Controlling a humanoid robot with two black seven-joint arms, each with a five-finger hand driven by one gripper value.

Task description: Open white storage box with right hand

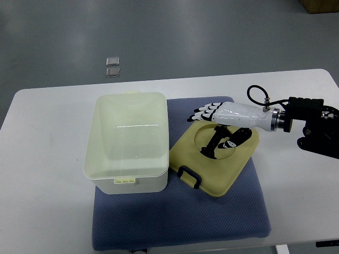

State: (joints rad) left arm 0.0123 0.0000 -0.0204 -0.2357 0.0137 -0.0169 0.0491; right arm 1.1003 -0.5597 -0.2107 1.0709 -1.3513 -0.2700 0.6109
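**A:** What is the right hand [220,114] doing?

**B:** It reaches in from the right edge of the frame, white shell with black finger segments, and hovers right of centre over the lid [214,159]. The fingers [204,112] stretch out toward the left, extended and loose, gripping nothing. The thumb hangs down over the lid's round recess.

**A:** And the lid?

**B:** It is off the box. The yellowish lid lies turned at an angle on the blue mat [180,219], a black handle [189,176] at its lower left edge. Its left corner sits just beside the box.

**A:** Where is the white storage box [127,143]?

**B:** Left of centre in the frame, standing upright and open on the mat's left side, its pale interior showing. A small latch tab sits on its near rim and another on its far rim.

**A:** What surrounds all this?

**B:** The mat lies on a white table [42,174] that fills the lower part of the frame. Beyond the table, in the upper left of the frame, two small square pieces [112,66] lie on the grey floor [212,32]. The left arm does not show.
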